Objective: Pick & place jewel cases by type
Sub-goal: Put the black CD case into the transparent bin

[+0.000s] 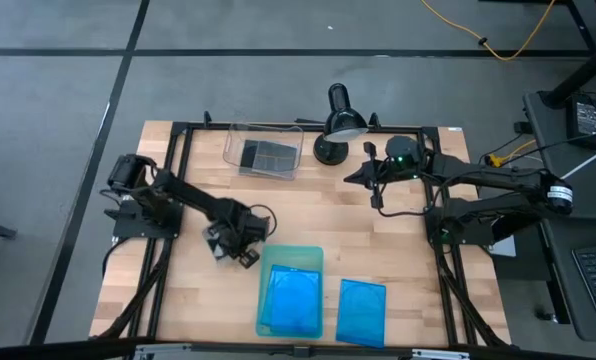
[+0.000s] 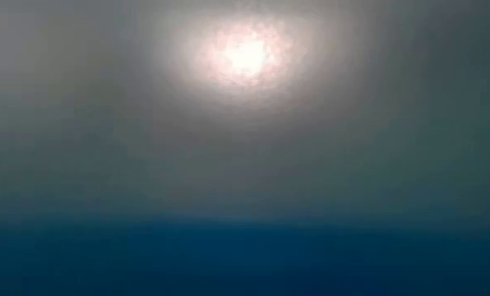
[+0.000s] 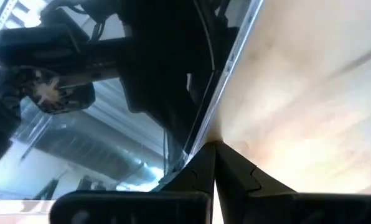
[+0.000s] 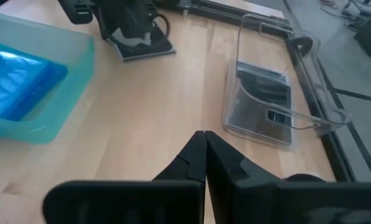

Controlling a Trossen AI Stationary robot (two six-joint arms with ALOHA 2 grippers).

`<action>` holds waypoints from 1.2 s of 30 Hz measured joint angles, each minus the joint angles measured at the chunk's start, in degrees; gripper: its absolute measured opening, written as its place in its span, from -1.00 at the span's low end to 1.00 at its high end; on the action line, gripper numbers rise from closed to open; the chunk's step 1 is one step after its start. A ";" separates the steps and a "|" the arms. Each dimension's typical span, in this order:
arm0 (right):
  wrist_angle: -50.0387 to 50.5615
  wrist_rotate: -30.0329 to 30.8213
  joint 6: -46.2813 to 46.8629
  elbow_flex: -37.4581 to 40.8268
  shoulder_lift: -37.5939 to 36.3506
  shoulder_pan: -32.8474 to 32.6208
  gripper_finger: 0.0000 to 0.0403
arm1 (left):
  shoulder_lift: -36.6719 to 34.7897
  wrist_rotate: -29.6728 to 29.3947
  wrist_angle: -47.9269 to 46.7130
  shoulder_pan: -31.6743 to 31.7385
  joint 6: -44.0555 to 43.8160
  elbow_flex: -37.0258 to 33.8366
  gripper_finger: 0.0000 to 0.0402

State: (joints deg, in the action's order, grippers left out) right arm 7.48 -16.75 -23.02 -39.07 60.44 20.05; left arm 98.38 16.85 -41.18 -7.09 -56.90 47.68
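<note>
Left gripper fingers closed next to dark case — apparently, beside tray

Translucent bright-blue rectangular plastic jewel cases; pale-green flat tray; dark grey square cases in the clear plastic bin; light wooden surface.

Clear bin at table's far edge, dark cases inside. Lamp right of bin. Tray at near edge holds a case; another case just right of tray, on table.
</note>
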 joint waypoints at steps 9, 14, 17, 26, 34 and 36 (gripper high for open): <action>-0.03 -1.98 -0.10 0.00 -0.01 2.25 -0.97 | -3.07 -10.51 -0.86 7.38 7.46 -0.46 -0.99; 0.07 -2.90 -0.14 0.00 -0.03 2.89 -0.97 | -10.61 -29.81 -4.17 7.64 3.40 -1.05 -0.99; 0.11 -3.29 -0.31 0.00 -0.03 3.48 -0.97 | -15.75 -30.50 -5.99 7.24 0.06 -0.65 -1.00; -0.32 -5.00 -3.02 0.00 1.73 6.10 -0.97 | -25.13 -35.90 -19.79 5.68 -10.31 -0.57 -0.98; -2.98 -14.85 -2.74 0.00 7.94 8.72 -0.97 | -25.44 -43.96 -32.17 12.13 -9.75 -0.59 -0.98; -3.39 -14.86 -2.72 0.00 9.22 8.72 -0.97 | -25.48 -45.42 -32.54 15.52 -7.18 -1.07 -0.99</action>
State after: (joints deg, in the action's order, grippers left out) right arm 4.09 -31.62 -25.74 -39.07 69.65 28.77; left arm 72.90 -28.57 -73.72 8.44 -64.08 46.61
